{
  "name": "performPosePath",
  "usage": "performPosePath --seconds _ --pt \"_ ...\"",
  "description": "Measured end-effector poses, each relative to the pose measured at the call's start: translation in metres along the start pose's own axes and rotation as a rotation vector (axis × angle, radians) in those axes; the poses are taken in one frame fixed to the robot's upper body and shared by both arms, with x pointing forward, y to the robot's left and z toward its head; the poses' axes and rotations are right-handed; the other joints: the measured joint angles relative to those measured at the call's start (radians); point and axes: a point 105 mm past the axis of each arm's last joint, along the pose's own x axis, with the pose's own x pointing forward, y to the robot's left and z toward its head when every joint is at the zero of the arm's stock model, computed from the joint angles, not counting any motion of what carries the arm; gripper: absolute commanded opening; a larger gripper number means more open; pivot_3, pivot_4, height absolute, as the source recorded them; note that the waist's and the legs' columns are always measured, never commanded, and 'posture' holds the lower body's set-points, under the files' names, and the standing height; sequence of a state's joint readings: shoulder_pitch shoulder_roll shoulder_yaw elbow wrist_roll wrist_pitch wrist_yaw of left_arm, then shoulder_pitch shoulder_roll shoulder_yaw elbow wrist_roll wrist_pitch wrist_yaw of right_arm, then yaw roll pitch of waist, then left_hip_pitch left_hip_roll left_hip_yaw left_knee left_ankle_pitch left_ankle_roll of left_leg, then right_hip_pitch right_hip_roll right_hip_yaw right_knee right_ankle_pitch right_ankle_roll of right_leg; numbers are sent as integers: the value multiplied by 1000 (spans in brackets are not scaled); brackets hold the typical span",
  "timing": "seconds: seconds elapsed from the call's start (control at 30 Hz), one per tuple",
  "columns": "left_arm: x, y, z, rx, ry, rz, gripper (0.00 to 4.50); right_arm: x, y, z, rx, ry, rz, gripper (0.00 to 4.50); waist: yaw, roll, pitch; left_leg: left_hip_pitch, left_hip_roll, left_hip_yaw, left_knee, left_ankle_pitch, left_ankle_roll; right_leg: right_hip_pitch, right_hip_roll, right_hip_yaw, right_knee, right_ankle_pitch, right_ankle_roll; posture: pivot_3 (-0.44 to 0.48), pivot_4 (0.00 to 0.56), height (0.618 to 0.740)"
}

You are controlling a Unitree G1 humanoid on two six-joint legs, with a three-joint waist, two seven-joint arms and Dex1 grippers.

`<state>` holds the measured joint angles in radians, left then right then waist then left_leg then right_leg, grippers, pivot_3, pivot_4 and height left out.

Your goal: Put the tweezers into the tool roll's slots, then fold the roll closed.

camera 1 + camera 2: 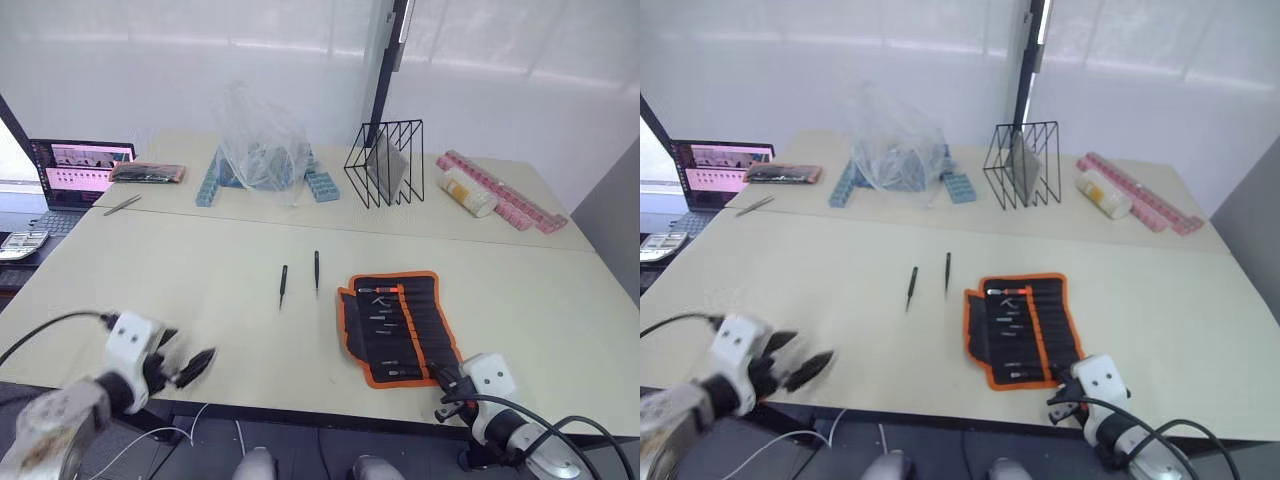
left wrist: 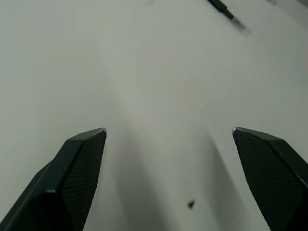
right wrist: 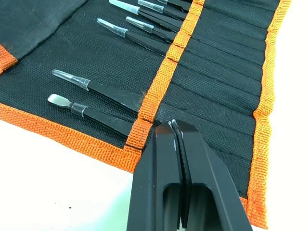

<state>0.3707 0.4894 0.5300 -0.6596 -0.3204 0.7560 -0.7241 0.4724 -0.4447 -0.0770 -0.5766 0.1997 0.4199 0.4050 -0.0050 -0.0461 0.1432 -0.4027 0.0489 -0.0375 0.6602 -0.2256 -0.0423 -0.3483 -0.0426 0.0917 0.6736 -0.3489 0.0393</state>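
- Down at the table's near edge, the right gripper has its two black fingers pressed together with nothing between them, their tips over the near end of the tool roll, just beside its orange centre strip.
- Its slots lie on either side of that strip; several tweezers already sit in them, their clear-capped tips lying on the black fabric.
- The tool roll lies open and flat, right of centre near the table's front edge.
- The left gripper has its fingers spread wide over bare table near the front left corner, holding nothing.
- Two more loose black tweezers lie side by side but apart near the middle of the table, left of the roll.
- Along the far edge stand a clear plastic bag over blue trays, a black wire rack and pink pill boxes.
- A single silver tweezer and an orange-edged packet lie near the far left corner, beside a laptop.
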Motion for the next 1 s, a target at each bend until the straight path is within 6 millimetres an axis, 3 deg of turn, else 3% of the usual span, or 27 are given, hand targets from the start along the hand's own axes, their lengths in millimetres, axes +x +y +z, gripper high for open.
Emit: performPosePath --seconds 0.13,0.37,0.63,1.0 --pt "-11 -2 -2 5 -8 20 4448 2 -1 0 -2 1 8 0 -2 0 0 4 1 2 0 0 0 4 0 1 -2 -1 -1 0 150 705" --pt "-1 -9 3 1 -48 7 4448 5 0 2 -10 -4 27 0 -8 0 0 4 1 2 0 0 0 3 0 1 -2 -1 -1 0 150 705" --pt "45 -42 22 -28 -102 -52 4448 9 2 4 -13 -10 42 0 -15 -1 -1 4 1 4 0 0 0 6 2 2 -2 0 -1 0 150 705" --pt "110 -57 29 -19 -56 15 4448 12 2 6 -14 -13 45 0 -26 -2 -1 5 0 3 0 0 0 8 3 2 -1 0 -1 0 150 705"
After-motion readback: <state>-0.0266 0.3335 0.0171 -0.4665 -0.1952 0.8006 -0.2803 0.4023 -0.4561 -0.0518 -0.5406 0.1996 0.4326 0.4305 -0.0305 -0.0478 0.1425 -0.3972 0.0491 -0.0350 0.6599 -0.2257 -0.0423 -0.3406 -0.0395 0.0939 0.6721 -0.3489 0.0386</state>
